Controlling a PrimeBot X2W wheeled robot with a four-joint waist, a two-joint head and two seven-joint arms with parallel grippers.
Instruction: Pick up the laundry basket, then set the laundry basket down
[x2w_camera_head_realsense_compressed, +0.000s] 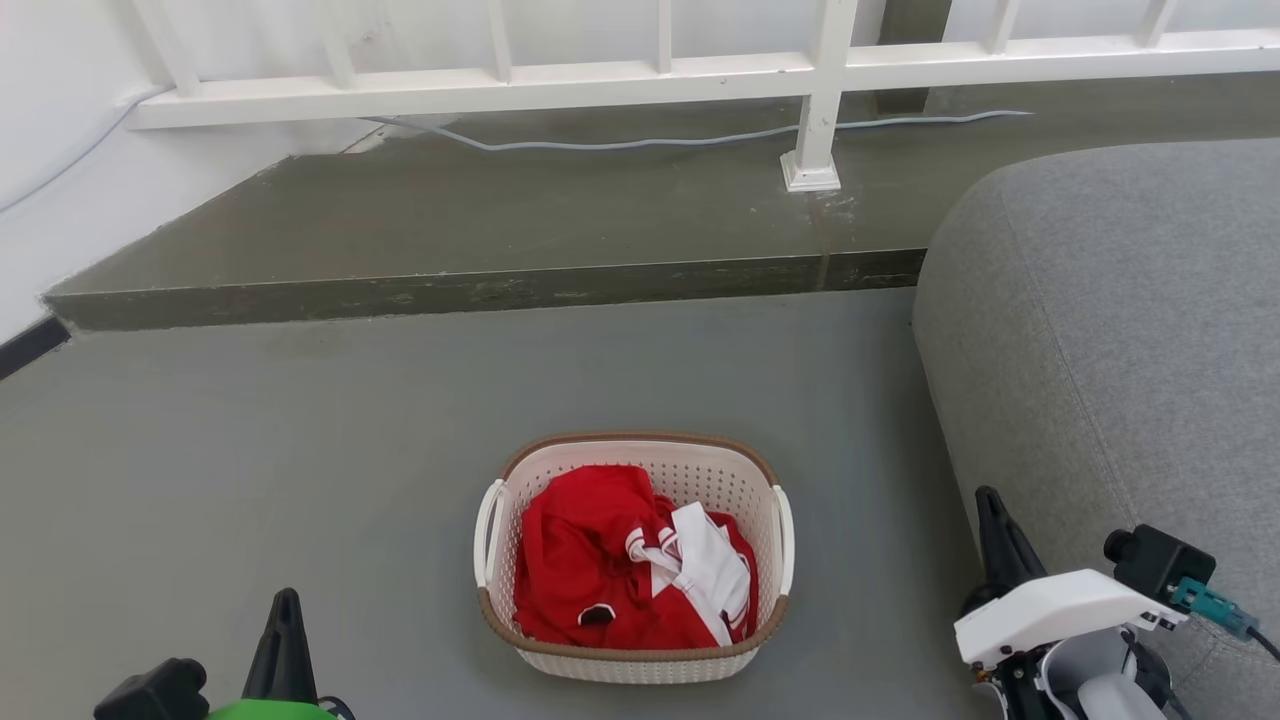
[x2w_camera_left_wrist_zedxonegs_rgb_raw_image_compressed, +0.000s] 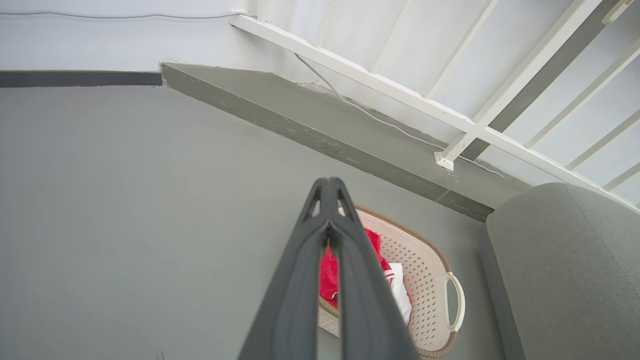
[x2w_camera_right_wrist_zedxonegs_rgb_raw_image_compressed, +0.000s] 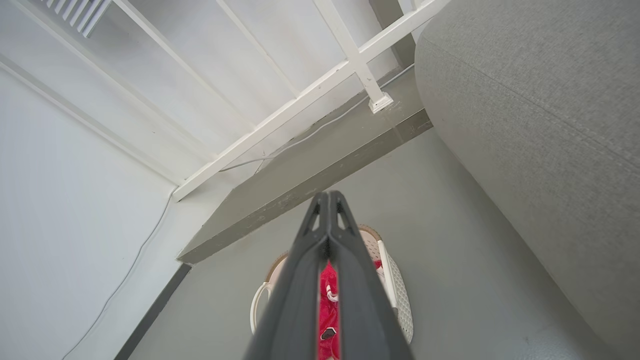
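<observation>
The laundry basket (x2w_camera_head_realsense_compressed: 735, 482) stands on the grey floor in the lower middle of the head view, cream-white and perforated with a brown rim and a white handle on each side. Red and white clothes (x2w_camera_head_realsense_compressed: 620, 560) lie inside it. My left gripper (x2w_camera_head_realsense_compressed: 285, 605) is at the lower left, well left of the basket, shut with nothing held. My right gripper (x2w_camera_head_realsense_compressed: 990, 510) is at the lower right, right of the basket, also shut and empty. In the left wrist view the basket (x2w_camera_left_wrist_zedxonegs_rgb_raw_image_compressed: 430, 280) lies beyond the closed gripper (x2w_camera_left_wrist_zedxonegs_rgb_raw_image_compressed: 328, 186). The right wrist view has the basket (x2w_camera_right_wrist_zedxonegs_rgb_raw_image_compressed: 400, 295) behind the closed gripper (x2w_camera_right_wrist_zedxonegs_rgb_raw_image_compressed: 328, 199).
A grey sofa (x2w_camera_head_realsense_compressed: 1110, 340) fills the right side, close to my right arm. A raised concrete step (x2w_camera_head_realsense_compressed: 480, 290) runs across behind the basket, with a white railing (x2w_camera_head_realsense_compressed: 820, 90) and a cable (x2w_camera_head_realsense_compressed: 620, 143) on it. A white wall is at the left.
</observation>
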